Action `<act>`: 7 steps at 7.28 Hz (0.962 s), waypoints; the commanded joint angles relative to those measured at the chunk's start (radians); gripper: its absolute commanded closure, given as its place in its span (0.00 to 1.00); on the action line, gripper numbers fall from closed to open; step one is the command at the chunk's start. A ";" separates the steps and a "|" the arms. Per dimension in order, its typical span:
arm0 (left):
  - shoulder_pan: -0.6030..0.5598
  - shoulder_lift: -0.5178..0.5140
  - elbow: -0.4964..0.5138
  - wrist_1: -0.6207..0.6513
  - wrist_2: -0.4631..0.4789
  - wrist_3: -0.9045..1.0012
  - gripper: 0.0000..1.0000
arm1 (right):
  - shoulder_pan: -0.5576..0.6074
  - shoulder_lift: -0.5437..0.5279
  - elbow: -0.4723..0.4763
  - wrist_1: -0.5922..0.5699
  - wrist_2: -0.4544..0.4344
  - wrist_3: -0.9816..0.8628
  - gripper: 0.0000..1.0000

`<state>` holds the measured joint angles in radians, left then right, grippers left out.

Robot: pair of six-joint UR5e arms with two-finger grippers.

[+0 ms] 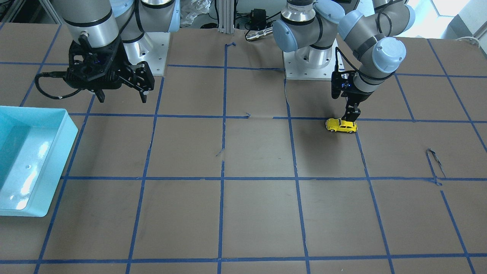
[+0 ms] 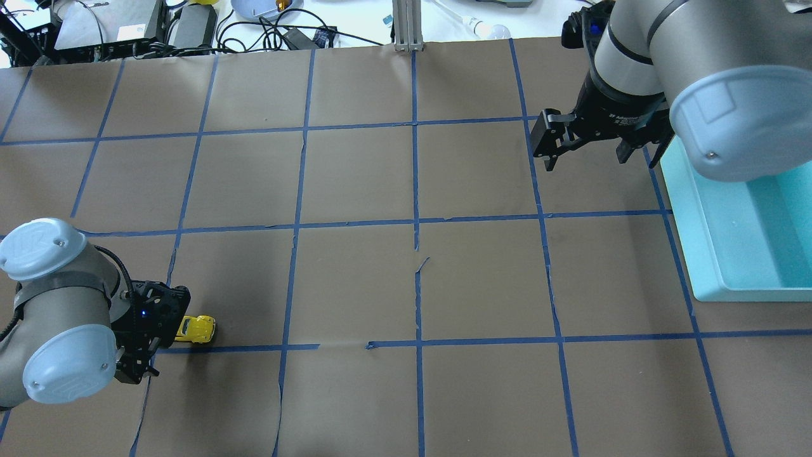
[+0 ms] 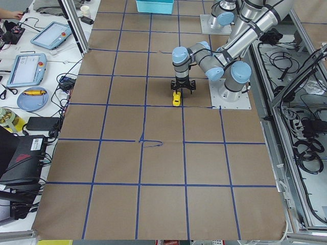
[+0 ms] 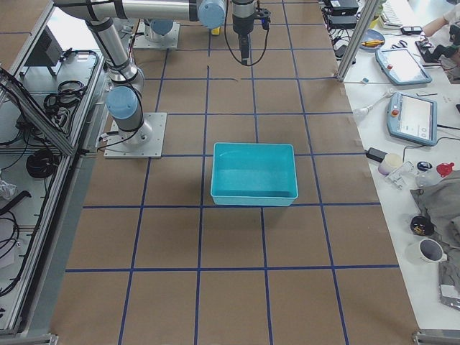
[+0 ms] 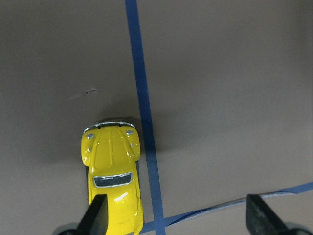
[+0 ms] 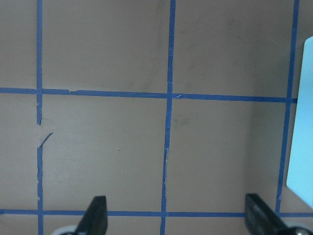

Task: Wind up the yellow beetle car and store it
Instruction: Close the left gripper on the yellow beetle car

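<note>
The yellow beetle car (image 1: 341, 125) stands on its wheels on the brown table paper, beside a blue tape line. My left gripper (image 1: 352, 114) hangs just above it, pointing straight down, jaws open wide. In the left wrist view the car (image 5: 111, 169) lies off-centre under the view's left fingertip (image 5: 99, 213), not in the middle of the open gripper (image 5: 178, 205). From overhead, the car (image 2: 196, 328) pokes out from under the gripper's black body. My right gripper (image 1: 122, 99) hovers open and empty, high above the table beside the bin.
A turquoise bin (image 1: 30, 152) sits empty at the table's end on my right, also seen as the bin (image 2: 742, 254). The paper has small tears along the tape lines (image 1: 433, 160). Cables and gear lie beyond the far edge (image 2: 190, 25).
</note>
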<state>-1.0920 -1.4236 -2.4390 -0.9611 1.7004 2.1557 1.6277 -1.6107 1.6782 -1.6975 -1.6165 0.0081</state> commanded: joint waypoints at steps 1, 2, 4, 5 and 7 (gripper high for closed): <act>0.007 -0.008 -0.006 0.103 -0.057 0.004 0.02 | 0.000 0.000 0.000 -0.004 0.000 0.000 0.00; 0.011 -0.021 -0.005 0.161 -0.097 0.001 0.02 | 0.000 -0.002 0.000 0.001 0.000 0.000 0.00; 0.012 -0.031 -0.005 0.185 -0.108 0.000 0.05 | 0.000 -0.002 0.000 -0.001 -0.002 0.000 0.00; 0.020 -0.038 -0.017 0.182 -0.148 -0.002 0.06 | 0.000 -0.002 0.000 -0.001 0.000 0.000 0.00; 0.050 -0.063 -0.041 0.205 -0.148 0.003 0.05 | 0.004 -0.003 0.000 -0.002 0.000 0.001 0.00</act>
<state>-1.0578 -1.4706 -2.4707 -0.7729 1.5582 2.1555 1.6305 -1.6132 1.6777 -1.6991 -1.6170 0.0087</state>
